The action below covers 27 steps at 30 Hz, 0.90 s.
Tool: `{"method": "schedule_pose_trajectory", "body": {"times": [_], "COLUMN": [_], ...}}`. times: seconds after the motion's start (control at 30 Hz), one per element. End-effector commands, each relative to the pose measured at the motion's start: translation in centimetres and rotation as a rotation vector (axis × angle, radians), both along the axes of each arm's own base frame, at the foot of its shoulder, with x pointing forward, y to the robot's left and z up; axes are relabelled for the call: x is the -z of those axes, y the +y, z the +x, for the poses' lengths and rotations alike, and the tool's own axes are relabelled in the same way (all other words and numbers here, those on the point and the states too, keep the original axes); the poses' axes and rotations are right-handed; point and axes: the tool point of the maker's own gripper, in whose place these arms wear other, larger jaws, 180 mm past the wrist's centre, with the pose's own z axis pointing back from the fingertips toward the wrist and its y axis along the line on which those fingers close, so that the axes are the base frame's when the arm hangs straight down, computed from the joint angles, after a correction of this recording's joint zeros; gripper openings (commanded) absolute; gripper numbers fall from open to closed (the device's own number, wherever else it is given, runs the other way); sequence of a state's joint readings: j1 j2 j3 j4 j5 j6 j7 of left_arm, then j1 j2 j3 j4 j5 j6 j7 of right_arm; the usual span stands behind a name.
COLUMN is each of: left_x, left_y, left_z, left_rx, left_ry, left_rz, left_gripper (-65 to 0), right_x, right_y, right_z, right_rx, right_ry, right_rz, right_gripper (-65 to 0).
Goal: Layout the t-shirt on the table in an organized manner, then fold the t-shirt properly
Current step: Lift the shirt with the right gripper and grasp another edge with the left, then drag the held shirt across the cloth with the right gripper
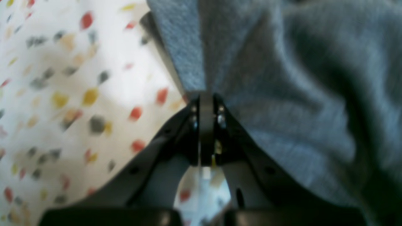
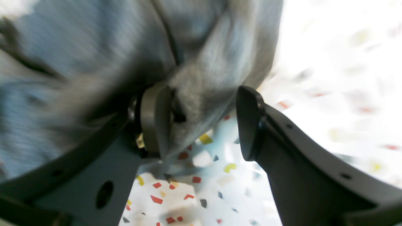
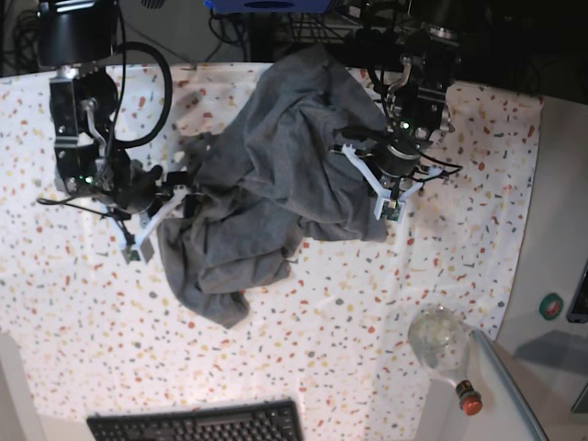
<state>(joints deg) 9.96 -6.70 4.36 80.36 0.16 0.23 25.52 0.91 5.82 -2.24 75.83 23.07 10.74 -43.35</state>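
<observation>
Across the table (image 3: 83, 303), white speckled cloth, the t-shirt (image 3: 266, 175) lies crumpled in a grey heap spanning the upper middle, one end trailing toward the near edge. Left gripper (image 1: 205, 94), on base view's right, reaches in from the far side with jaws pressed together, pinching a fold of the shirt's edge. Right gripper (image 2: 204, 122), on base view's left, sits at the heap's side, fingers spread, fabric draped against one pad (image 2: 154, 122). Black keyboard (image 3: 197, 424) at near edge; clear bottle (image 3: 446, 349) near right.

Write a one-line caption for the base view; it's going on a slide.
Two arms work a crumpled grey t-shirt on the speckled table: left claw pinching cloth, right claw open.
</observation>
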Motion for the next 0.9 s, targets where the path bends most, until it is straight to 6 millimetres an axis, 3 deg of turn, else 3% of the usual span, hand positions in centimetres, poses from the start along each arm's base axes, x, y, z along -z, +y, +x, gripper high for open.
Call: {"method": "schedule_pose_trajectory", "body": {"times": [0.0,0.07,0.13,0.27,0.47,0.53,0.63,0.7,0.77,0.87], "left_x": [-1.2,-1.7,-2.2,-2.8,-1.4,-1.2,-0.6,-0.7,-0.7,-0.8], "left_y": [0.3,0.2,0.5,3.1,3.3,3.0,0.8,-1.1,-2.8,-3.3], "left_z": [0.3,-0.7,-1.3,-2.7,-4.7,-5.2,-6.1,-6.4,-6.9,-7.5], "left_rx": [0.001,0.01,0.005,-0.065,-0.077,-0.076,-0.068,-0.05,-0.018,-0.004], "left_ry": [-0.047,-0.054,-0.061,-0.062,-0.011,0.0,0.021,0.024,0.031,0.034], "left_rz": [0.0,-0.001,0.006,0.02,0.019,0.012,-0.032,-0.065,-0.086,-0.093], "left_gripper": [-65.0,-65.0,-65.0,-65.0,-65.0,-65.0,-65.0,-65.0,-65.0,-65.0], "right_x": [-0.4,0.5,0.7,0.4,-1.1,-2.3,-4.2,-6.0,-7.8,-10.3], "right_y": [0.9,1.4,1.6,2.0,1.0,1.8,2.5,3.4,5.9,8.2], "right_z": [1.3,1.9,3.0,5.8,11.3,13.1,15.6,17.3,18.6,20.2], "right_rx": [-0.015,-0.032,-0.028,-0.041,0.005,-0.011,-0.038,-0.066,-0.119,-0.174], "right_ry": [-0.021,-0.001,-0.021,-0.065,-0.122,-0.152,-0.211,-0.278,-0.349,-0.433], "right_rz": [0.023,0.019,0.02,0.013,0.003,0.004,-0.01,-0.017,-0.012,-0.018], "right_gripper": [-33.5,-34.1,-39.5,-65.0,-65.0,-65.0,-65.0,-65.0,-65.0,-65.0]}}
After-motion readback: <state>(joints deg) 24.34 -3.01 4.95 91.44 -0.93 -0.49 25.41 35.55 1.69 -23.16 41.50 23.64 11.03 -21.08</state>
